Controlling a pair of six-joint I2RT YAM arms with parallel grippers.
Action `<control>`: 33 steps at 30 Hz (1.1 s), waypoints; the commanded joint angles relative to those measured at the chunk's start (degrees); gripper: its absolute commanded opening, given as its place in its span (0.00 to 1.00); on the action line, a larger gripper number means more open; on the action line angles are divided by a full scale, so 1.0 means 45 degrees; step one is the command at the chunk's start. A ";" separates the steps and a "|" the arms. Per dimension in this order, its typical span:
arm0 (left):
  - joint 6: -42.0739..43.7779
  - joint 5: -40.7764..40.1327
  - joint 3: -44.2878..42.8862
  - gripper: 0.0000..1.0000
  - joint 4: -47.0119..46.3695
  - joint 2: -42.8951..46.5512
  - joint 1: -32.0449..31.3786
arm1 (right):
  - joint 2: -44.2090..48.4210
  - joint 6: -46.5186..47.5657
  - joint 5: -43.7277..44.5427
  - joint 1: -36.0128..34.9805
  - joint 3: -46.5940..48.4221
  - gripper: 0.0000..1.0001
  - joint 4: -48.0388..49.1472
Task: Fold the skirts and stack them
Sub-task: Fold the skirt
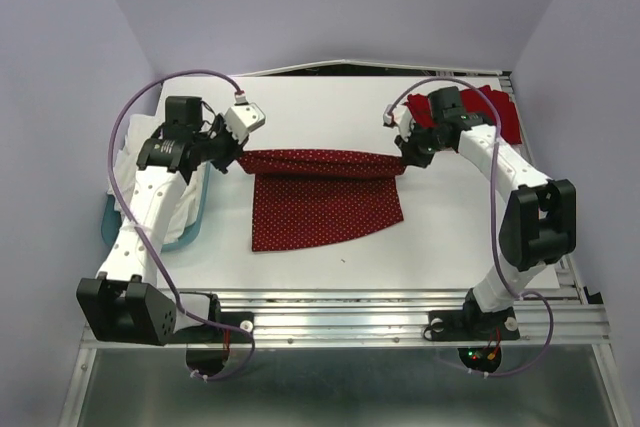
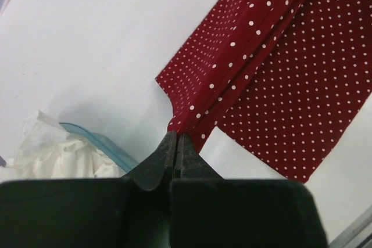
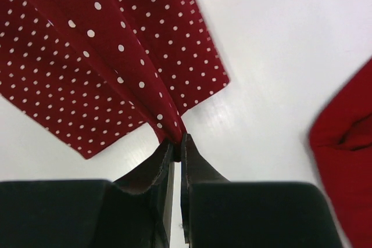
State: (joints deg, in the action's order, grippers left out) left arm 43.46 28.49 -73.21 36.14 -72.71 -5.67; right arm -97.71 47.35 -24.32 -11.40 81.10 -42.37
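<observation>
Your left gripper (image 1: 238, 159) and right gripper (image 1: 404, 163) are each pinching one end of the far edge of the polka-dot skirt (image 1: 325, 202), stretching it across the middle of the table (image 1: 450, 237), so its folding seems barely underway, while the plain red skirt (image 1: 500, 112) is waiting bunched at the far right, unfolded and unstacked.

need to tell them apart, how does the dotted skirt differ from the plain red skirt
Pattern: the dotted skirt is dark red with white dots; the plain red skirt is brighter, unpatterned. Hold: the dotted skirt is pinched at two corners by the left gripper and right gripper; the plain red skirt lies free. Place: dotted skirt central, plain red skirt far right. Both are red cloth.
</observation>
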 commanded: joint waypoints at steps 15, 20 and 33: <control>-0.0264 -0.0511 0.6484 0.00 -0.1937 0.1548 -0.0282 | 0.0581 -0.0386 0.1380 -0.0690 -0.3862 0.01 0.2443; -0.0283 -0.0394 0.6816 0.00 -0.1820 0.1509 -0.0555 | 0.0659 -0.0172 0.1282 -0.0690 -0.3920 0.01 0.2072; 0.0906 0.0348 0.6991 0.21 -0.0493 0.2483 -0.2468 | 0.2588 0.1507 0.0717 -0.0807 -0.4447 0.49 0.0823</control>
State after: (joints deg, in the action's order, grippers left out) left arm 44.03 28.36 -43.05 30.35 -64.36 -14.15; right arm -91.74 49.89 -20.80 -15.00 63.24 -35.81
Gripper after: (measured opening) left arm 0.107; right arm 0.243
